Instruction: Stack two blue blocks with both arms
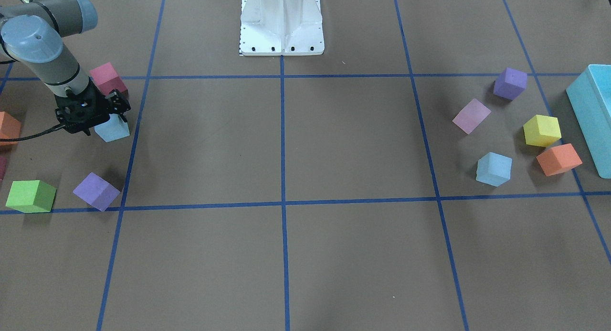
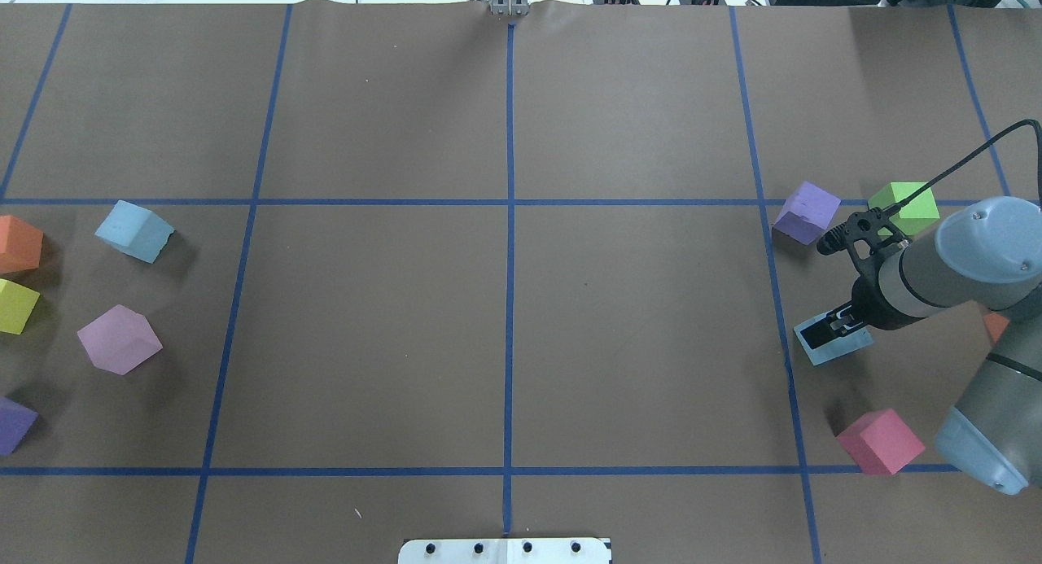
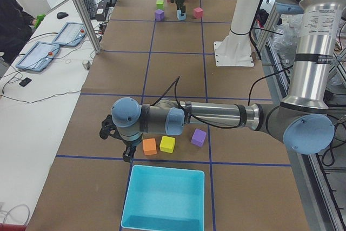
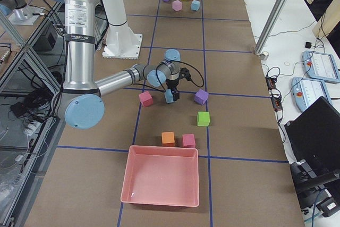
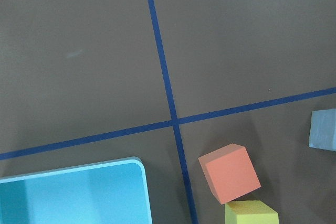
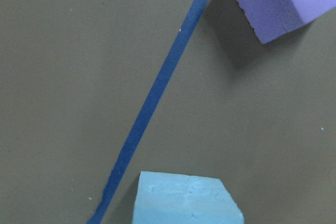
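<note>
Near the right edge of the surface, holding the right tool straight over the first blue block, covering part of its top in the overhead view. Pointing it downward, probably for taking the cube by two opposite flat faces. Keeping that tool open, with the right wrist camera catching only the cube's top and nothing of the tool. Lying just beside a blue tape line, with a purple block near it toward the edge away from the robot, and a pink block toward the robot's edge. Judging such close neighbours as the reason for a steep, vertical approach, sparing them any nudge.

Over by the left edge, lying well apart from its partner: the second blue block. Holding the left tool high near an orange block and a yellow block, beside the turquoise tray, and catching the second cube at the right side of the left wrist view. Showing that tool only from the side, its grip open too. Judging the task as barely beginning: nothing stacked, only the right tool apparently tending the cube on its own side, presumably for bringing it toward the middle.
</note>
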Robot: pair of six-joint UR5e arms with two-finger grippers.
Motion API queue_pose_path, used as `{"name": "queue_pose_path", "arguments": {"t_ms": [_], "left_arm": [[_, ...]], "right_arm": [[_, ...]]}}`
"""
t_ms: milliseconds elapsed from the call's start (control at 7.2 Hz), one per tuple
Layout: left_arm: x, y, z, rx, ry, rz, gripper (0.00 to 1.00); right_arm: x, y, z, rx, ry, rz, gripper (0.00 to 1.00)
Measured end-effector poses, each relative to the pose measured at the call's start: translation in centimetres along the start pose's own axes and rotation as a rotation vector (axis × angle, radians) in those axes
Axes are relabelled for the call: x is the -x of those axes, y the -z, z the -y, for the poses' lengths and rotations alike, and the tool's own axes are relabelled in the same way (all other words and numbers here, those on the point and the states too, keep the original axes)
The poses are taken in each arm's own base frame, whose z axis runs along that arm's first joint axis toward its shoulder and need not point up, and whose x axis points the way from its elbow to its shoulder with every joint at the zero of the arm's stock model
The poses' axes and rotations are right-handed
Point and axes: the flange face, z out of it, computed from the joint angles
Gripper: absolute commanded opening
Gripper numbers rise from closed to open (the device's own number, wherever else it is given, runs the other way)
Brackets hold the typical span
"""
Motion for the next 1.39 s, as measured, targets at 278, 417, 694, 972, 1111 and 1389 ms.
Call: {"name": "queue_pose_path", "arguments": {"t_ms": [278, 417, 694, 972, 1111, 1389], "left_arm": [[0.0, 0.0, 0.0, 0.0, 0.0, 0.0, 0.98], [0.0, 0.0, 0.0, 0.0, 0.0, 0.0, 0.98], [0.0, 0.0, 0.0, 0.0, 0.0, 0.0, 0.98], [0.0, 0.0, 0.0, 0.0, 0.0, 0.0, 0.98], [0.0, 0.0, 0.0, 0.0, 0.0, 0.0, 0.98], [0.0, 0.0, 0.0, 0.0, 0.0, 0.0, 0.98]], "right_arm": [[0.23, -0.32, 0.19, -0.001, 0.0, 0.005, 0.96], [0.27, -0.33, 0.21, -0.002, -0.002, 0.006, 0.88], [0.32, -0.46, 0.18, 0.001, -0.003, 0.005, 0.72], [0.34, -0.56, 0.13, 0.005, -0.003, 0.007, 0.65], [0.41, -0.58, 0.1, 0.007, -0.002, 0.01, 0.62], [0.5, -0.63, 0.05, 0.01, -0.001, 0.013, 0.57]]}}
